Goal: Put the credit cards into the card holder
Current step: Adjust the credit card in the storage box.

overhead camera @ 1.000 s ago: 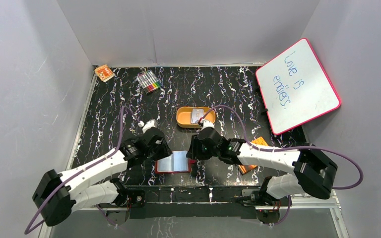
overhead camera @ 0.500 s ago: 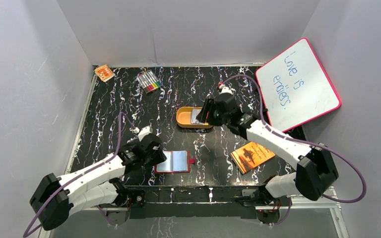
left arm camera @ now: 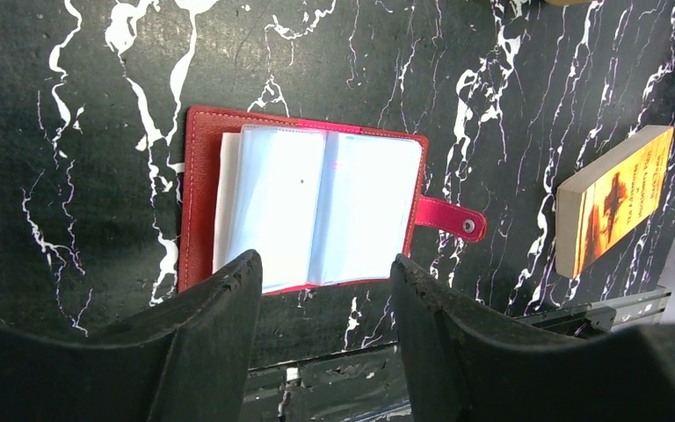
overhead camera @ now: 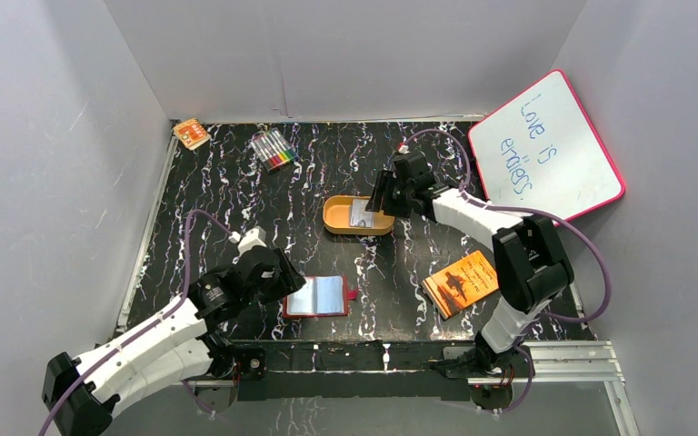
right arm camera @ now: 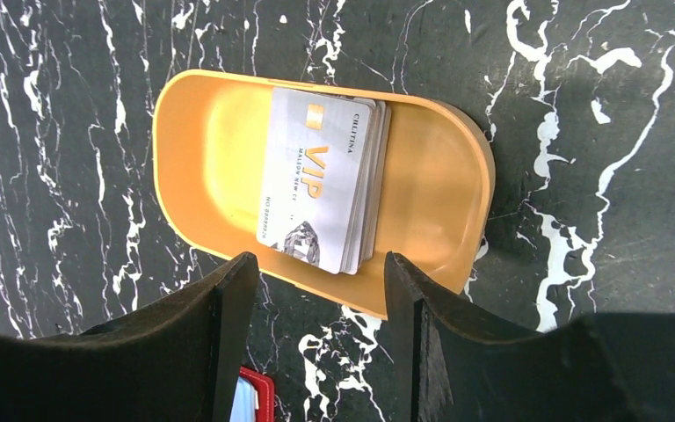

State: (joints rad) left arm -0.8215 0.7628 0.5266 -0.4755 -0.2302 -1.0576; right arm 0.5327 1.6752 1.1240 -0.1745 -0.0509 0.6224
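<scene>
Right gripper (right arm camera: pixel 318 268) first: jaws apart, nothing between them, hanging right over the orange tin (right arm camera: pixel 185 167). In the middle of that tin lie the credit cards (right arm camera: pixel 321 180), a small stack, silver face up, edges fanned a little on one long side.

These look light, stiff and slick. They are thin plastic lying flat on a smooth floor, so a straight pinch from above will probably skate off or drag several at once. The fanned long edge looks like the best place to take hold, with a fingertip working under the top card there. The tin's wall is not close and leaves room on that side.

Left gripper (left arm camera: pixel 323 264): also spread wide and empty, poised over the card holder (left arm camera: pixel 316 211). The holder lies open on the table (left arm camera: pixel 97 132), on the arms' side of the tin, pale pockets up. It looks soft and floppy, so it likely needs pinning. The orange booklet (left arm camera: pixel 615 211) lies on the near side of the tin too, away to the right.
</scene>
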